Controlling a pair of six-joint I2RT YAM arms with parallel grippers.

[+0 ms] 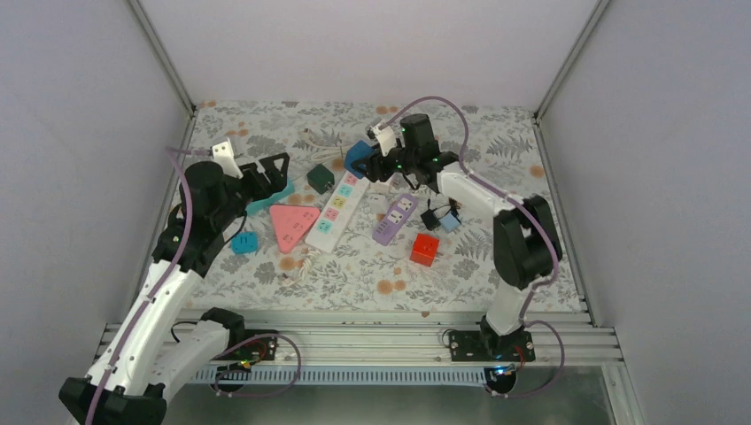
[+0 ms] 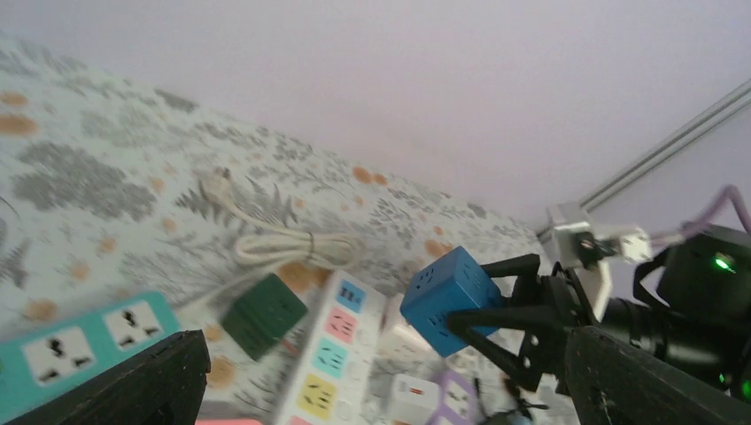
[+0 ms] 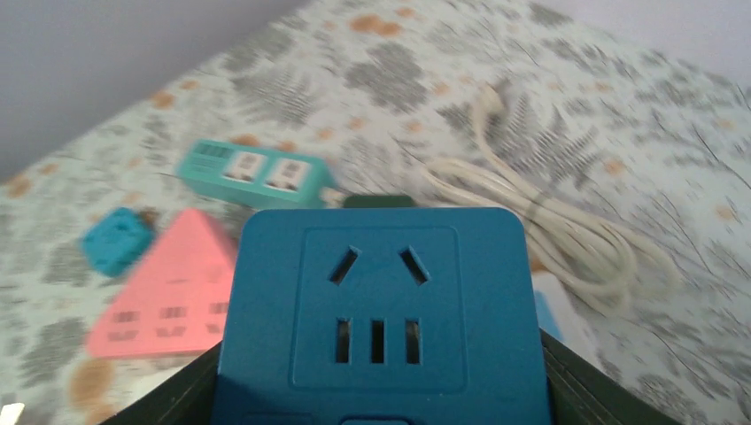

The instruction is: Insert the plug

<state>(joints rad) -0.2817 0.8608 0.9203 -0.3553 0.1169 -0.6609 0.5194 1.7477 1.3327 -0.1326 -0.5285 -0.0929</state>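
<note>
walls (image 1: 71, 133): plain pale lilac-grey panels on three sides
corner posts (image 1: 164, 57): thin metal strips at the back corners
counter (image 1: 505, 133): whitish floral print, grey leaves and orange blossoms
front rail (image 1: 372, 341): ribbed aluminium along the near edge
light: soft and even, barely any shadows

Smooth, matt plastic forms the blue cube socket (image 3: 381, 310), and the right pincer (image 2: 468, 293) is matt black plastic. The desk (image 1: 496, 133) wears what looks like a leaf-printed cloth, dull and unshiny. The white cable (image 3: 549, 230) has a smooth, faintly glossy sheath; the pink triangular socket (image 1: 294, 223) is matt plastic; the front rail (image 1: 354, 341) is ribbed, silvery metal with a soft sheen.
</note>
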